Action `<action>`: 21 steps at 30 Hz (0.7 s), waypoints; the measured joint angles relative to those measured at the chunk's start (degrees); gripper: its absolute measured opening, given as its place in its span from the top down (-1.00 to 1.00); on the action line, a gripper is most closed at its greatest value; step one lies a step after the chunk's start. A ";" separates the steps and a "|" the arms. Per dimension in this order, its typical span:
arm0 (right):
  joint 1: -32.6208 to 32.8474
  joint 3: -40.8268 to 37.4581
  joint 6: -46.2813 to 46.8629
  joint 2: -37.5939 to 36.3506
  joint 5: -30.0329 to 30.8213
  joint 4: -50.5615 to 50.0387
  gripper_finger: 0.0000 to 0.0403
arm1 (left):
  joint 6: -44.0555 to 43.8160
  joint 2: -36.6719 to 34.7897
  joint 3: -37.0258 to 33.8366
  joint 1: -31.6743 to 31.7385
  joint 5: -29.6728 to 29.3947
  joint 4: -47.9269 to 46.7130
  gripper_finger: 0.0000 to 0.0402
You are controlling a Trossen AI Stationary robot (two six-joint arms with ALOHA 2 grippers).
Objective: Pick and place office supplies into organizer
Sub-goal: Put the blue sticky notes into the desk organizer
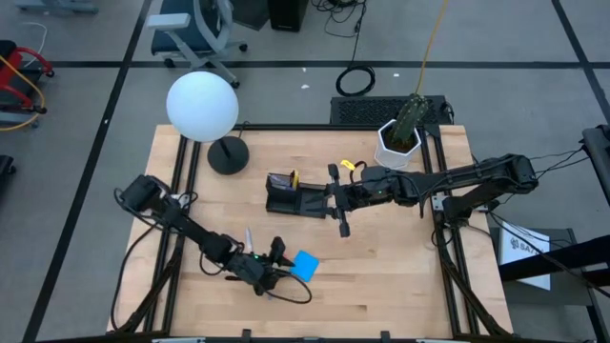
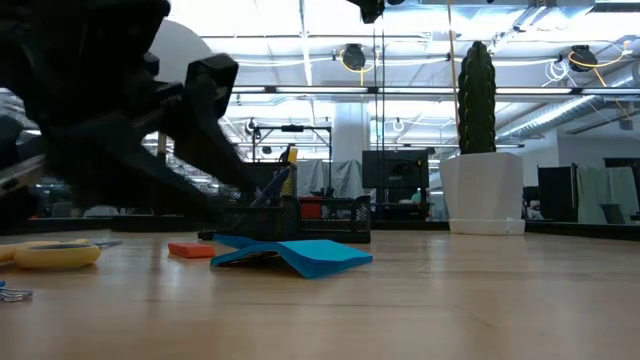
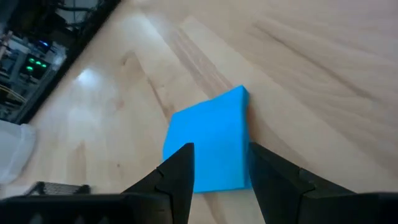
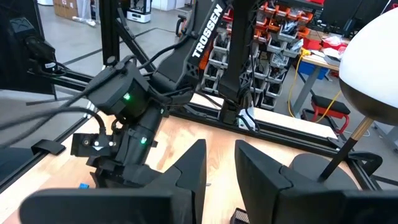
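A blue square pad (image 1: 305,265) (image 2: 300,255) lies bent on the wooden table near its front edge. My left gripper (image 1: 282,259) (image 3: 221,152) slants down over the pad's (image 3: 211,143) near end, open, one finger on each side. The black organizer (image 1: 286,198) (image 2: 320,220) stands mid-table with a yellow pen (image 1: 294,177) upright in it. My right gripper (image 1: 324,200) (image 4: 219,149) hovers high beside the organizer, mostly shut, nothing between its fingers. In the low view, yellow-handled scissors (image 2: 55,255) and a small red eraser (image 2: 190,249) lie on the table at the left.
A lamp with a white globe (image 1: 202,105) and a round black base (image 1: 227,154) stands at the far left. A white pot with a cactus (image 1: 398,143) (image 2: 478,190) stands at the far right. Bare wood lies to the right of the pad.
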 joint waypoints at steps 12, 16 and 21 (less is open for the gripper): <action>0.00 0.00 -0.02 0.00 0.00 0.19 0.63 | -2.72 0.79 -0.03 -0.85 -0.09 -0.96 0.23; 0.00 0.00 -0.02 0.00 0.00 0.20 0.63 | -4.02 0.79 -0.03 -0.29 -0.85 -3.60 0.23; 0.00 0.00 -0.02 0.00 0.00 0.22 0.63 | -4.55 0.79 -0.03 0.30 -1.77 -3.18 0.23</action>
